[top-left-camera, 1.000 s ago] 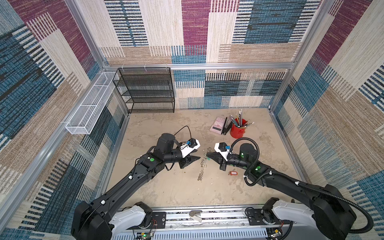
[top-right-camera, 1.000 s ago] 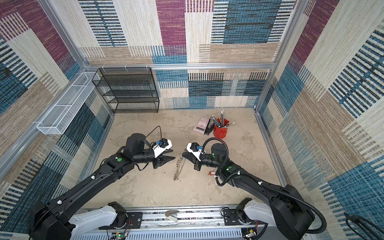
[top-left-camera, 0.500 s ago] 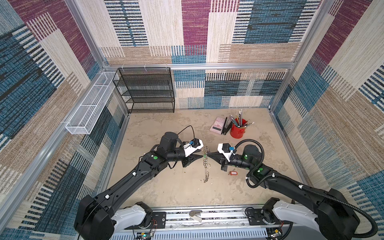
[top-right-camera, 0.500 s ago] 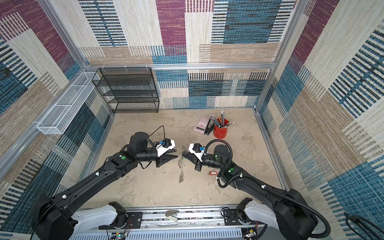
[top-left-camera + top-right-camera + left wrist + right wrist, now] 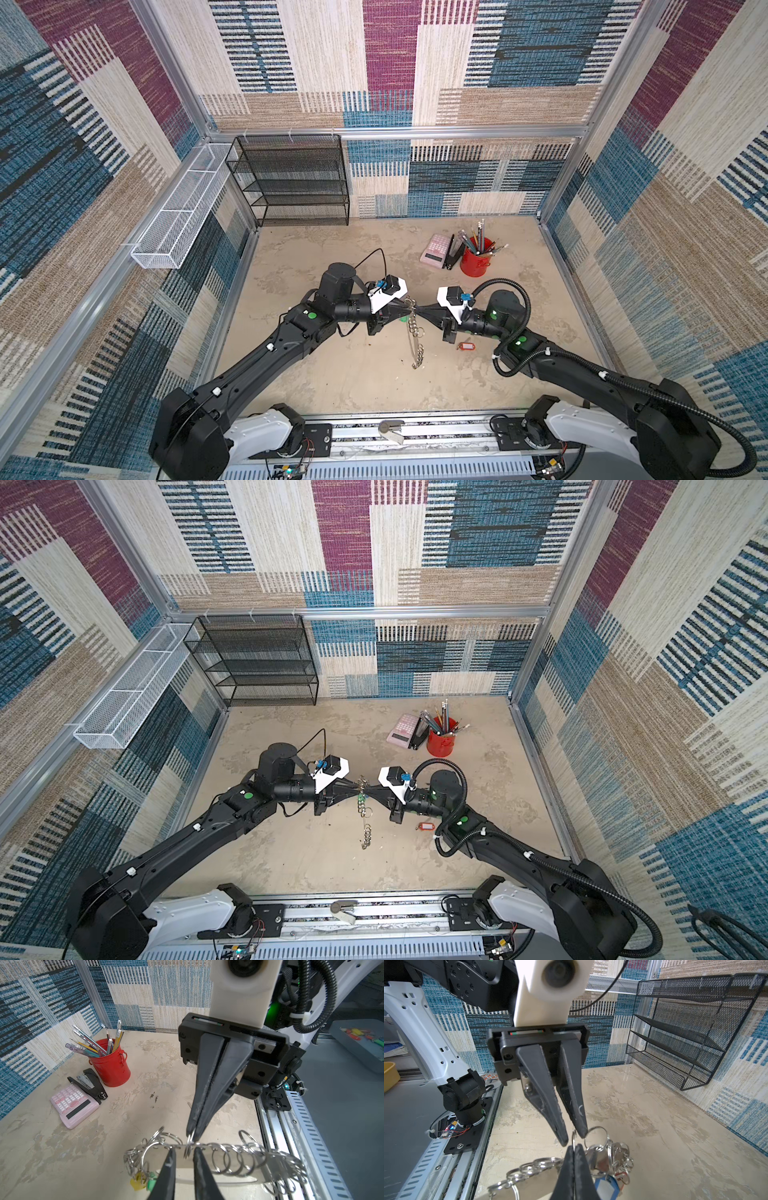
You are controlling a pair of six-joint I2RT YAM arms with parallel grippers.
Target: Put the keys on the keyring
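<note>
The keyring (image 5: pixel 413 332) (image 5: pixel 365 812), a grey band edged with silver split rings, hangs in mid-air above the middle of the table. My right gripper (image 5: pixel 417 309) (image 5: pixel 574 1147) is shut on one split ring at its top. My left gripper (image 5: pixel 408 307) (image 5: pixel 184 1151) faces it tip to tip. Its jaws stand a narrow gap apart, straddling that same ring and the band (image 5: pixel 220 1157). Keys with yellow and green tags (image 5: pixel 143 1180) and a blue tag (image 5: pixel 605 1186) dangle from the ring's end. A red-tagged key (image 5: pixel 465 345) (image 5: pixel 424 825) lies on the table under my right arm.
A red pencil cup (image 5: pixel 476 259), a pink calculator (image 5: pixel 435 250) and a black stapler (image 5: pixel 453 257) stand at the back right. A black mesh shelf (image 5: pixel 295 183) stands against the back wall. A white wire basket (image 5: pixel 183 216) hangs on the left wall.
My left gripper moved right up to the keyring and its jaws narrowed around the split ring. My right gripper shifted slightly right with the keyring, which now hangs straighter.
</note>
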